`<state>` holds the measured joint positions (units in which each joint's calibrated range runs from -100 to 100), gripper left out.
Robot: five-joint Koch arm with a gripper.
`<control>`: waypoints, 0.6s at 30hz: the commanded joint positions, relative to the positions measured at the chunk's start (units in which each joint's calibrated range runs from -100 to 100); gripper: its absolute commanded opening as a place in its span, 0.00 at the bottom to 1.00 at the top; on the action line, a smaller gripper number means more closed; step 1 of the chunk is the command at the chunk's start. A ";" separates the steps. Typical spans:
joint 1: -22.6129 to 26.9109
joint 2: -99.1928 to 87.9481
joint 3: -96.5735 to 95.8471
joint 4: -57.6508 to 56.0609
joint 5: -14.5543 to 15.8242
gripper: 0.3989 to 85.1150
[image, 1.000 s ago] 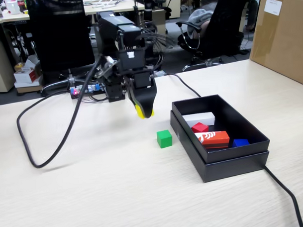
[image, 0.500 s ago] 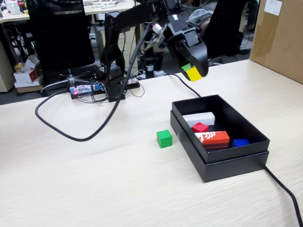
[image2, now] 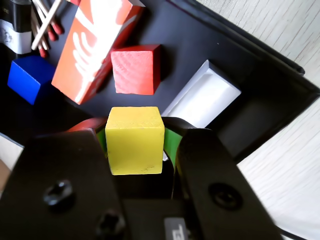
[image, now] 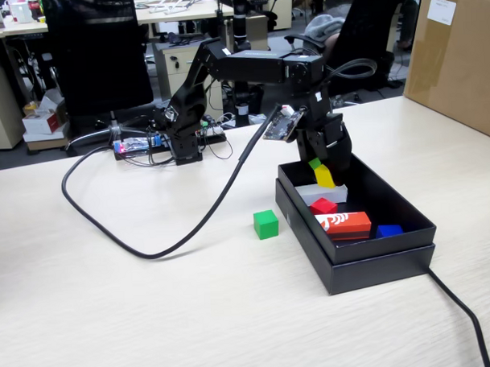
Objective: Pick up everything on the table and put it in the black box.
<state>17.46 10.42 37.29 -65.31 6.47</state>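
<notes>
My gripper hangs over the back left part of the black box, shut on the yellow cube. In the wrist view the yellow cube sits between the green-lined jaws of the gripper, above the box floor. The red cube lies inside the box, just below the held cube, and shows in the wrist view too. The green cube rests on the table, a little left of the box.
Inside the box also lie a white oblong block, a long orange-red block and a blue cube. A black cable loops over the table left of the box. A brown carton stands at the back right.
The arm has carried the yellow cube from left of the box, up and rightward, then down over the box's back left part. The green cube has not moved.
</notes>
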 commanded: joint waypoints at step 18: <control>-0.34 -15.18 -4.20 1.77 -0.24 0.41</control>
<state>17.36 7.31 30.63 -65.00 6.42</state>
